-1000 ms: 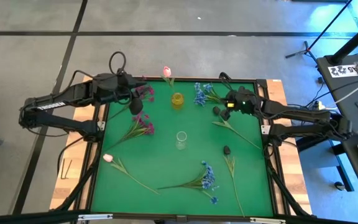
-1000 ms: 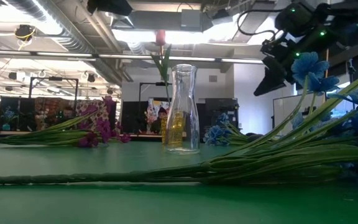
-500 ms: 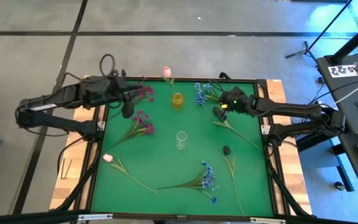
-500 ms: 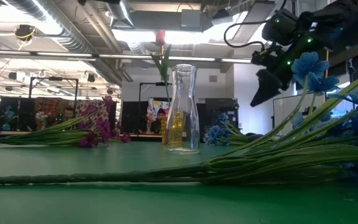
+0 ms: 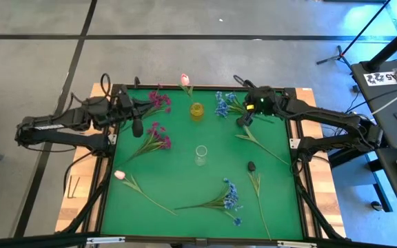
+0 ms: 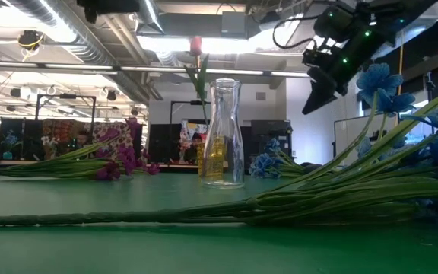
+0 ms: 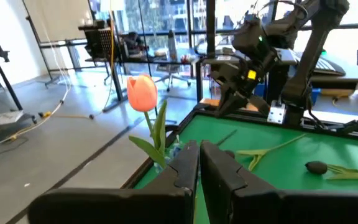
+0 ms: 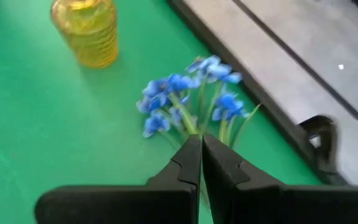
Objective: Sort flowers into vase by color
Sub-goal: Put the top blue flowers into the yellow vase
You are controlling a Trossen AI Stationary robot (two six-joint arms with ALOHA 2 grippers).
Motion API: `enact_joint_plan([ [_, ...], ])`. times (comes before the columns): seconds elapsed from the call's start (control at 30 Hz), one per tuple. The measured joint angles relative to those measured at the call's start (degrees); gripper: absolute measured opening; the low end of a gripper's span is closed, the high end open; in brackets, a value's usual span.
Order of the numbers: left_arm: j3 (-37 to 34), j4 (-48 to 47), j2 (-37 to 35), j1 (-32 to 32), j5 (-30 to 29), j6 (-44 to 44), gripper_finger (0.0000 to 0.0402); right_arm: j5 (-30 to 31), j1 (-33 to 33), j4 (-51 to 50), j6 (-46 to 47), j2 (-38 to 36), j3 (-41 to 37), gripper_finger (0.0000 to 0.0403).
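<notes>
Clearly the flowers are light, springy things: thin green stems that flex, with soft heads that would crush, so the sound place to take one is on the bare stem just below the head. They lie scattered over the green surface (image 5: 185, 179): a blue spray (image 5: 223, 105) at the far edge beside the yellow vase (image 5: 197, 111), two magenta clusters (image 5: 158, 136) on the left, a pink tulip (image 5: 120, 175) near the left edge, a second blue spray (image 5: 230, 196) near the front, and two small dark buds (image 5: 251, 166) on the right; a clear glass vase (image 5: 200, 155) stands in the middle (one pink tulip (image 5: 184, 80) already stands upright at the far edge). The right pincer (image 5: 245, 118) hangs above the far blue spray, its fingers closed together and holding nothing. The left pincer (image 5: 137, 127) hovers at the left edge near the magenta flowers, likewise closed and empty. Compared with a second ago, the left arm has drawn back toward its edge, and the right pincer has shifted from over the dark bud toward the blue spray.
</notes>
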Motion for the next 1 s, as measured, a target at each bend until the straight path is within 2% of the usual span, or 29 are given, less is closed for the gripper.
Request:
enact_joint_plan([
  [0.1, -3.77, 2.74, -1.31, 0.02, -0.02, -0.60, 0.0007, -2.50, -1.74, -3.26, -0.40, 2.00, 2.25, 0.0017],
  [0.27, -6.73, 3.66, -1.70, 0.02, 0.00, -2.38, 0.0003, -10.71, -4.02, -0.48, -1.62, 6.38, 3.76, 0.0017],
  [0.5, -8.08, 3.61, -1.68, 0.02, 0.01, -4.66, 0.0005, -12.12, -5.97, -3.26, -4.70, 13.58, 4.34, 0.0025],
  [0.77, -8.25, 3.54, -1.59, 0.02, 0.00, -5.70, 0.0006, -6.90, -5.94, -5.46, -5.15, 15.70, 4.34, 0.0112],
  [1.0, -8.25, 3.52, -1.57, 0.02, 0.00, -6.21, 0.0006, -9.14, -7.62, -5.63, -5.06, 15.70, 4.11, 0.0170],
])
